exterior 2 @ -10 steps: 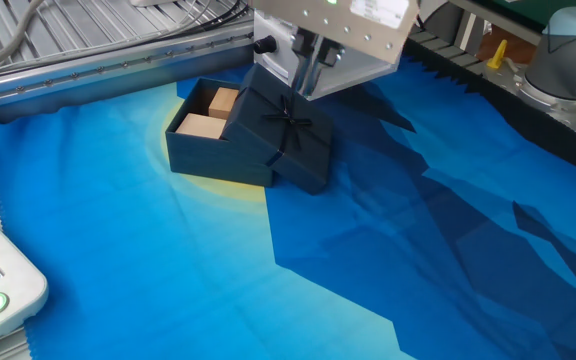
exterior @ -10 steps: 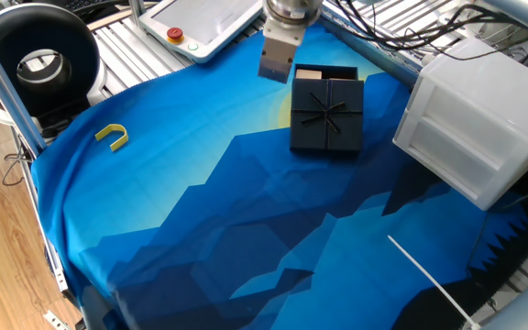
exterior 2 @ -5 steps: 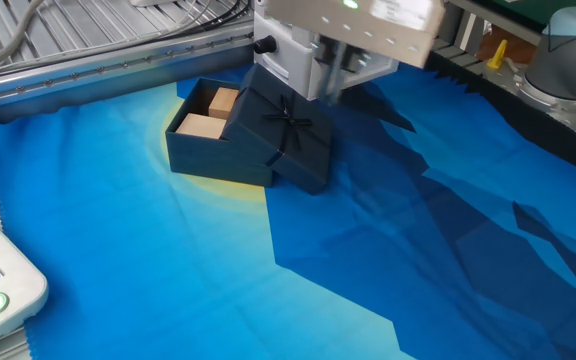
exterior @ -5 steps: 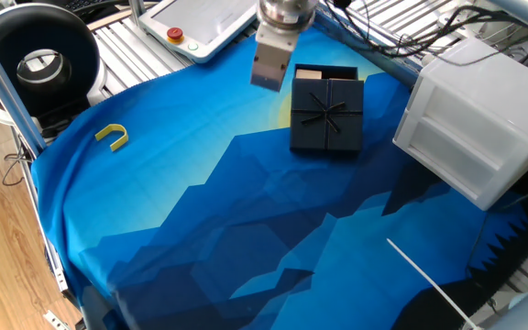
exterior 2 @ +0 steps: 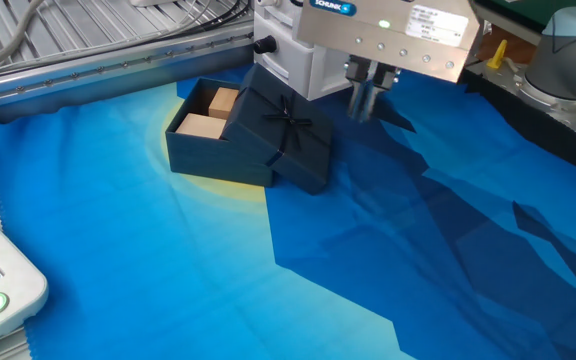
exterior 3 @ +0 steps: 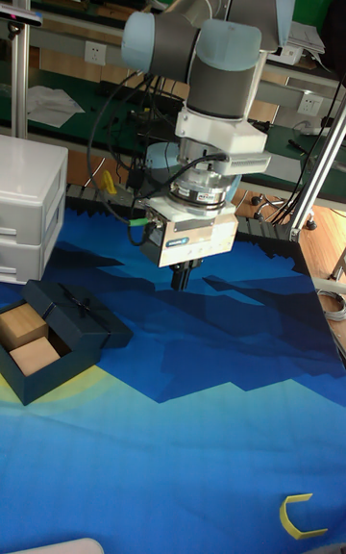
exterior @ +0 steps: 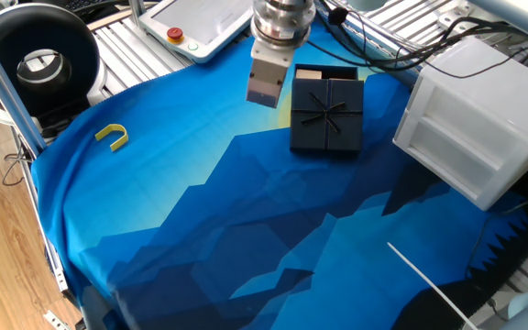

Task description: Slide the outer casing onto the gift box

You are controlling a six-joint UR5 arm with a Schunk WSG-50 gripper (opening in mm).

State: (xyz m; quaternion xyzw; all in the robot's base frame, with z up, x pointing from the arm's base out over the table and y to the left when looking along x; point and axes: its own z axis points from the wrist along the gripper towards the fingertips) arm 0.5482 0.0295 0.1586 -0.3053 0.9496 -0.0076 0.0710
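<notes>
Fingers of the gripper [exterior 2: 370,100] look pressed together with nothing between them, hanging above the cloth just beside the outer casing [exterior 2: 290,135], on the side away from the exposed tan blocks. That ribboned casing sits only partway over the gift box [exterior 2: 204,130], tilted up on it, so the box's tan inside shows. For a clean finish, the judgement is to come down low behind the casing's far edge and push level along the box's length, keeping the sleeve square so it does not ride up or skew. Compared with a second ago, the gripper has shifted sideways off the casing; casing and box have not moved.
</notes>
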